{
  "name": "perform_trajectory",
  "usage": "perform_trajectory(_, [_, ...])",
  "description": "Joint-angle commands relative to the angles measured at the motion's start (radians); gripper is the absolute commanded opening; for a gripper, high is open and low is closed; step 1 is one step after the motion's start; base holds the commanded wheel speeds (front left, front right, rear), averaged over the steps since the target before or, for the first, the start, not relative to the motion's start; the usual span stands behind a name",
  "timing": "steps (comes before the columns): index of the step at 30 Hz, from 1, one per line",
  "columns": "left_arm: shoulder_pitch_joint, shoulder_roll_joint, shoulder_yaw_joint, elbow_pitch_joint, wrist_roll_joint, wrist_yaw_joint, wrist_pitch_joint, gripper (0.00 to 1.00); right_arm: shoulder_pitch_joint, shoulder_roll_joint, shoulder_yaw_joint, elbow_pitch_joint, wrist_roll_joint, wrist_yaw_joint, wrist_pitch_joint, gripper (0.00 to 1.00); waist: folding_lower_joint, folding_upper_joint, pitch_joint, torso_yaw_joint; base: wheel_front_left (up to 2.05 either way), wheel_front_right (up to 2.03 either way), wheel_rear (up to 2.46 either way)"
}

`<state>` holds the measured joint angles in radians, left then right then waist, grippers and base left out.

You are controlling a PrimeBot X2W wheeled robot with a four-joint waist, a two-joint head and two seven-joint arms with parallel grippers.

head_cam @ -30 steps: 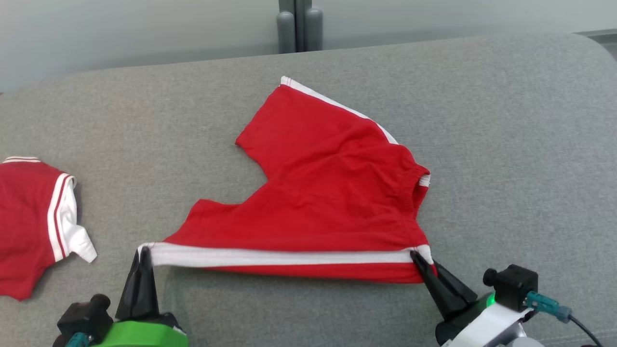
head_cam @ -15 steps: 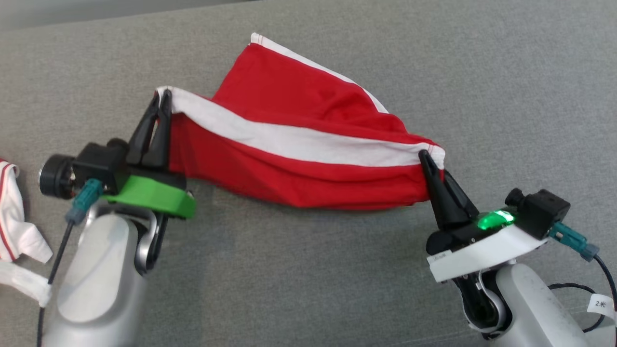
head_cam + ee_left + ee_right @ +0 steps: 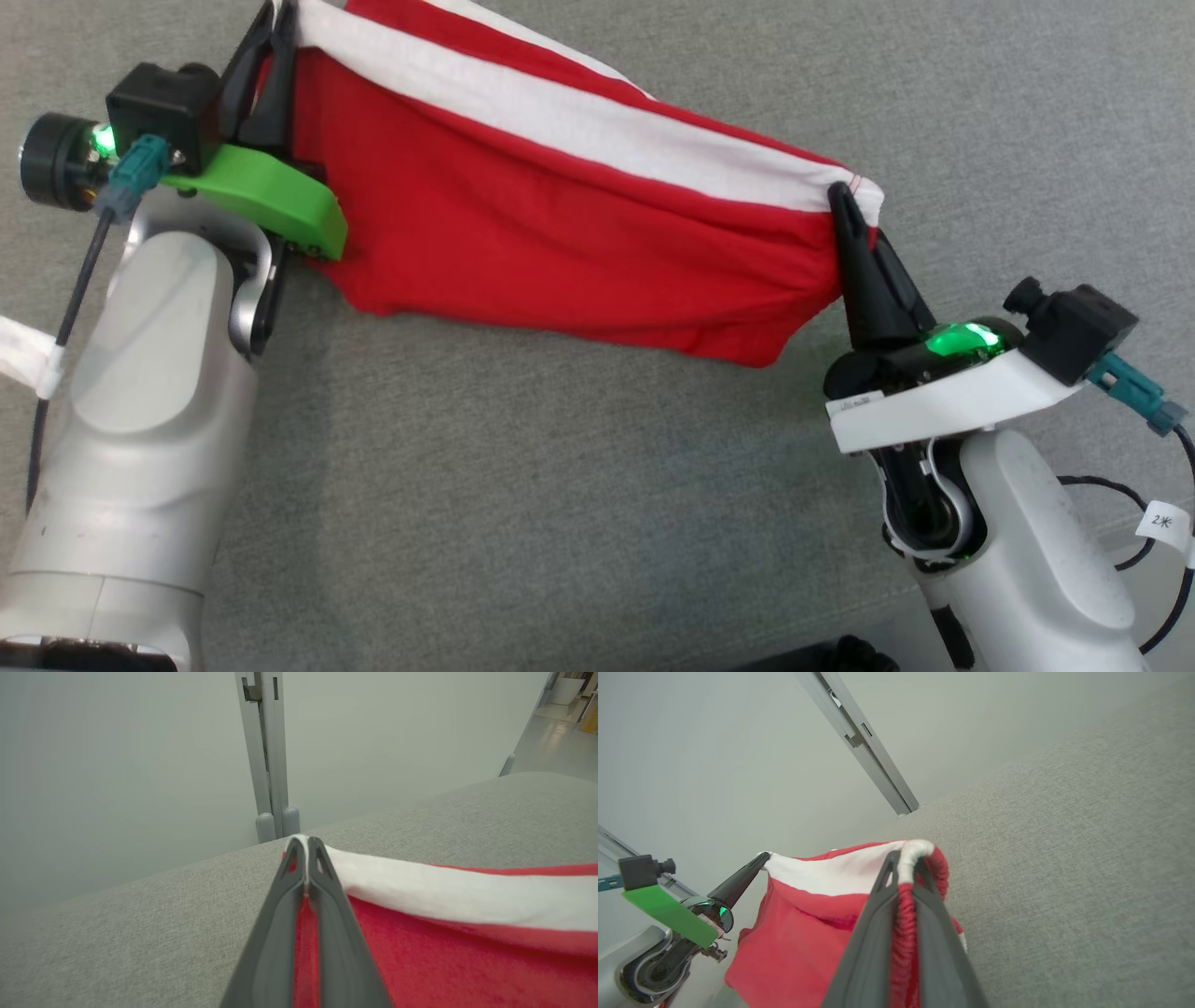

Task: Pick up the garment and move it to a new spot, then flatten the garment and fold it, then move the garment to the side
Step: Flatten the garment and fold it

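The garment (image 3: pixel 560 215) is a pair of red shorts with a white side stripe, hanging stretched between my two grippers above the grey cushion (image 3: pixel 523 485). My left gripper (image 3: pixel 275 14) is shut on one end of the stripe at the head view's top left. My right gripper (image 3: pixel 840 196) is shut on the elastic waist corner at the right. The left wrist view has the white hem (image 3: pixel 301 842) pinched between the fingertips. In the right wrist view the gathered red waistband (image 3: pixel 903 896) runs between the fingers, with the left gripper (image 3: pixel 759 858) beyond it.
A white label on my left arm's cable shows at the head view's left edge. The cushion's far edge (image 3: pixel 187 868) meets a pale wall with a grey upright post (image 3: pixel 266 765). A black cable (image 3: pixel 1158 551) hangs by my right arm.
Both grippers have lifted the garment off the cushion and carried it away from me, still shut on its ends. The head camera has tilted down, so the second red garment at the left is gone.
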<state>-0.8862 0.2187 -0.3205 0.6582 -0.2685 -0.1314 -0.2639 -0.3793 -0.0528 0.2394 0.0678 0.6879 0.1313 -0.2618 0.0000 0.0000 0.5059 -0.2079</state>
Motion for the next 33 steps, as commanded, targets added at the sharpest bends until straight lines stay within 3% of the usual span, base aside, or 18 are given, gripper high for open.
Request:
perform_trajectory(1, [-0.038, 0.002, 0.008, 0.015, 0.014, 0.003, 0.000, 0.00, -0.020, -0.001, -0.012, -0.007, 0.006, -0.001, -0.005, 0.00, 0.0000, 0.0000, 0.062, -0.048, 0.00, 0.00, 0.00])
perform_trajectory(12, [-0.172, -0.012, -0.013, 0.139, 0.105, 0.007, -0.001, 0.00, -0.061, 0.000, 0.026, 0.019, 0.054, -0.001, -0.004, 0.00, 0.0000, 0.0000, 0.105, -0.059, 0.00, 0.00, 0.00])
perform_trajectory(20, [-0.194, -0.015, 0.003, 0.143, 0.125, 0.006, -0.001, 0.00, -0.036, 0.000, 0.058, 0.036, 0.048, -0.001, -0.004, 0.00, 0.0000, 0.0000, 0.089, -0.066, 0.00, 0.00, 0.00])
perform_trajectory(22, [-0.182, -0.017, 0.012, 0.143, 0.126, 0.009, -0.001, 0.42, -0.032, 0.000, 0.050, 0.036, 0.046, -0.001, -0.004, 0.00, 0.0000, 0.0000, 0.082, -0.068, 0.00, 0.00, 0.00])
perform_trajectory(23, [-0.174, -0.020, 0.017, 0.140, 0.125, 0.011, -0.001, 1.00, -0.029, 0.000, 0.045, 0.036, 0.036, -0.001, -0.004, 0.66, 0.0000, 0.0000, 0.078, -0.068, 0.00, 0.00, 0.00])
perform_trajectory(24, [-0.165, -0.022, 0.019, 0.141, 0.126, 0.010, 0.000, 1.00, -0.027, 0.000, 0.041, 0.036, 0.028, -0.001, -0.004, 1.00, 0.0000, 0.0000, 0.075, -0.067, 0.00, 0.00, 0.00])
perform_trajectory(33, [-0.052, -0.051, 0.093, 0.137, 0.070, 0.014, -0.001, 1.00, 0.015, 0.000, -0.038, 0.066, -0.047, -0.001, -0.004, 1.00, 0.0000, 0.0000, 0.010, -0.040, 0.00, 0.00, 0.00])
